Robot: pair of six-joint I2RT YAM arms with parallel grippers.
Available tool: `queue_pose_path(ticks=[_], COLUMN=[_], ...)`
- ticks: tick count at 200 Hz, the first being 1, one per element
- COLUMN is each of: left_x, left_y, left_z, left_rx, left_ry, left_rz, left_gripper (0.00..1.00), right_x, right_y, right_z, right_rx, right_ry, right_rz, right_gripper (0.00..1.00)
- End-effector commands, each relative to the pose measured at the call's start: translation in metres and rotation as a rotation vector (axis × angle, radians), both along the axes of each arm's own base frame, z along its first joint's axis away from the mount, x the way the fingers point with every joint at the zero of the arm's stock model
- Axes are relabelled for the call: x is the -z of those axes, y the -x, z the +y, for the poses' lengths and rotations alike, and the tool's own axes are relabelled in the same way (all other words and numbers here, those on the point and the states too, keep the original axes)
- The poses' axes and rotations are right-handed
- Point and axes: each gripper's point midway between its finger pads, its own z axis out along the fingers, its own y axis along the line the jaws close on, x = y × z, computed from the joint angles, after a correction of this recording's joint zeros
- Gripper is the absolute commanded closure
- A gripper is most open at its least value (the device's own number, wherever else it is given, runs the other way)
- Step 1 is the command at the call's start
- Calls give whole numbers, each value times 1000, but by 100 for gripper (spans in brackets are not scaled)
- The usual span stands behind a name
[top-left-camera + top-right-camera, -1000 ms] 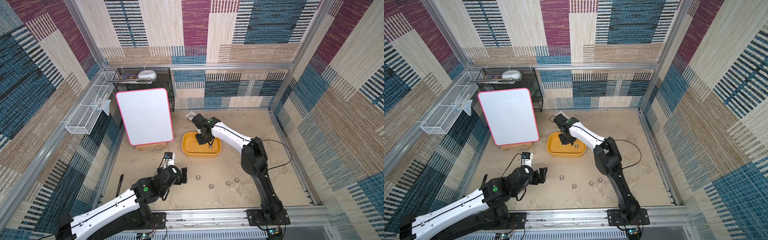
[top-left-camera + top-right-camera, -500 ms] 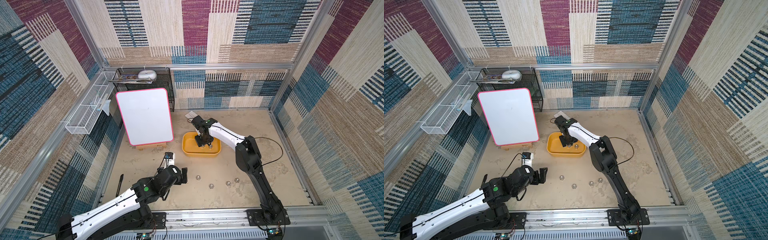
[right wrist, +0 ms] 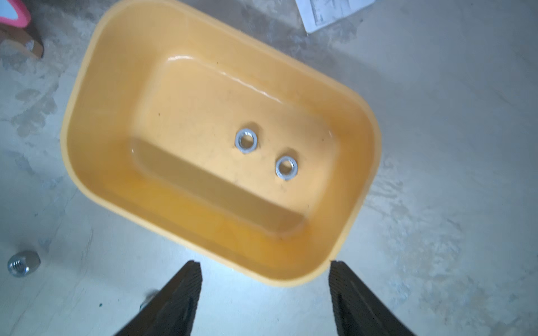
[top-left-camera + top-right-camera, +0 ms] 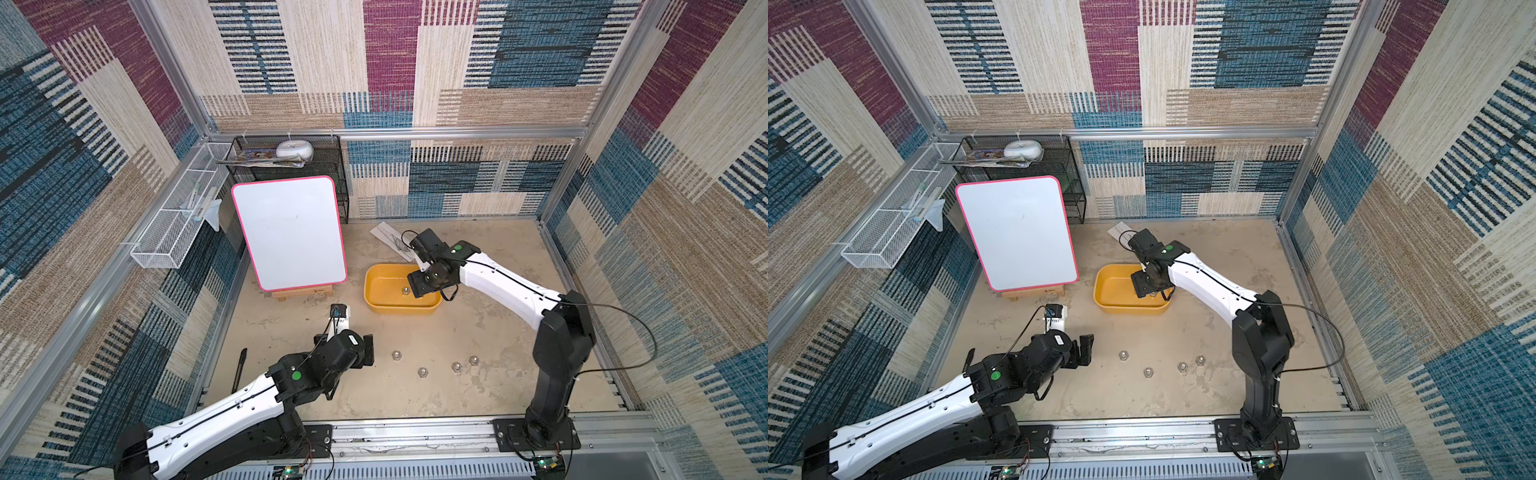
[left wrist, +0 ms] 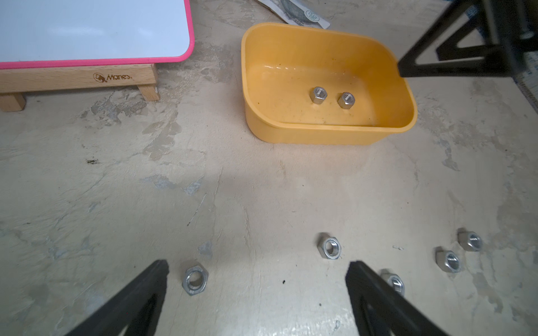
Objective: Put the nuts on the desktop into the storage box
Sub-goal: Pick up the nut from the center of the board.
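Mottled beige worktop (image 4: 478, 324) is carrying everything: the yellow storage box (image 4: 401, 309) is sitting mid-worktop with two hex nuts (image 3: 246, 140) lying flat inside, and five more nuts (image 5: 329, 248) are lying loose nearer the arm bases. Above the box, near its rim, the right gripper (image 3: 263, 267) is hovering with jaws parted and empty. Well above the worktop, the left gripper (image 5: 257, 266) is hanging spread wide, holding nothing. In its wrist view one nut (image 5: 195, 279) shows between its fingers and another (image 5: 394, 283) is partly hidden behind one finger, but both are lying well below them.

Closing at this height would grip nothing, and descending risks knocking the hidden one away. If it pulls away low, the right gripper could clip the rim and shove the light box. Bare worktop is lying open between box and nuts; the whiteboard stand (image 5: 75, 80) is crowding one side of the box.
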Motion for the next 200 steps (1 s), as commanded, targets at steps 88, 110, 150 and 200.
queue_pose_path(ticks=[88,110,150,200], left_x=[26,38,71,96], left_y=[13,22,35,42], left_z=[13,17,20,40], left_rx=[-73,-100,-140,-214], left_ry=[-126,-161,-219,-270], left_rz=[186,277,499,665], left_gripper=[7,19,41,49], right_x=[-22,-16,-4,-9], right_y=[67,78,93,101], right_z=[-51,-55,-55,-48], right_rx=[74,61,22,-27], right_ry=[-295,-337,-402,-461], right_rz=[-231,-242,-251,-262], right_gripper=[1,1,1,1])
